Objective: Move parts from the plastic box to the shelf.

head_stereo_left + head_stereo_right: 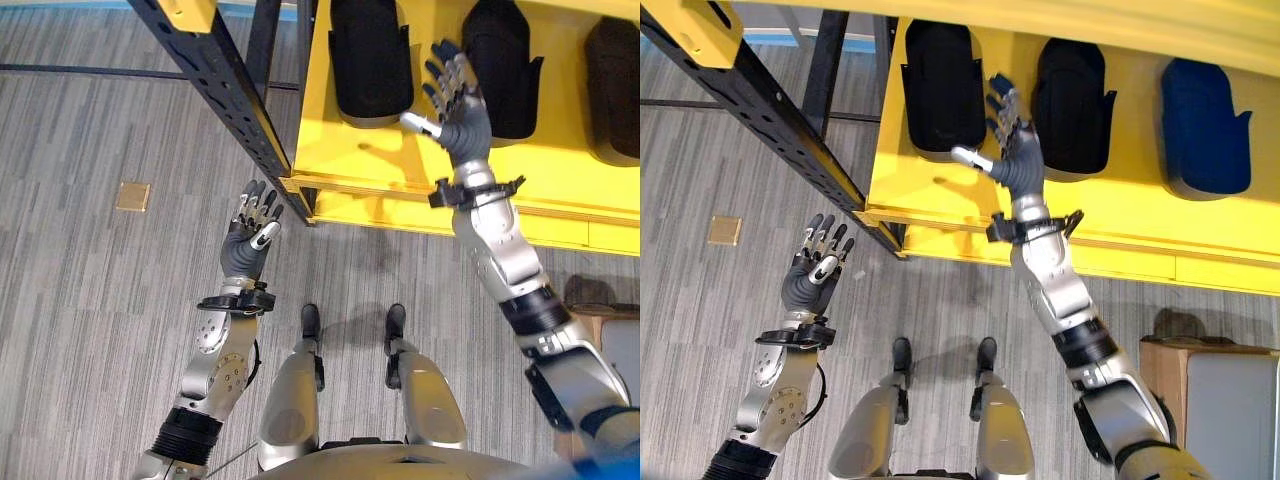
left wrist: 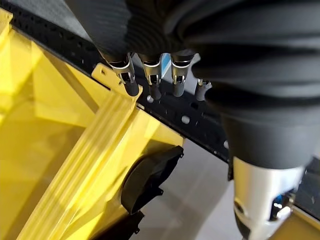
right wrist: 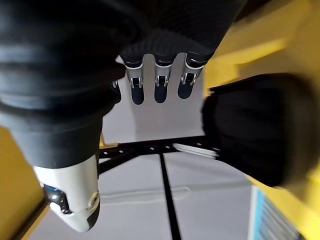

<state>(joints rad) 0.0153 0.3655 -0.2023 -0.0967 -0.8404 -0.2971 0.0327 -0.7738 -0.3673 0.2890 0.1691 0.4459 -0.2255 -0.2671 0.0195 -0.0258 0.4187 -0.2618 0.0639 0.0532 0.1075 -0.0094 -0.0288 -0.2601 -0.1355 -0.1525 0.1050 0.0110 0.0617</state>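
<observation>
A yellow shelf (image 1: 380, 160) carries two black moulded parts (image 1: 370, 60) (image 1: 505, 70) and a darker blue one (image 1: 1202, 125) in a row. My right hand (image 1: 455, 100) is raised over the shelf between the two black parts, open and holding nothing. In the right wrist view its straight fingers (image 3: 157, 80) point past a black part (image 3: 255, 130). My left hand (image 1: 250, 235) hangs open and empty over the floor, just left of the shelf's front corner. The left wrist view shows its fingers (image 2: 150, 75) straight, above the yellow shelf (image 2: 65, 150) and a black part (image 2: 145, 180).
A black perforated rack upright (image 1: 230, 90) slants down to the shelf's front left corner. A cardboard box (image 1: 1170, 360) stands on the floor at the right. A small brass plate (image 1: 132, 196) is set into the grey plank floor (image 1: 80, 300).
</observation>
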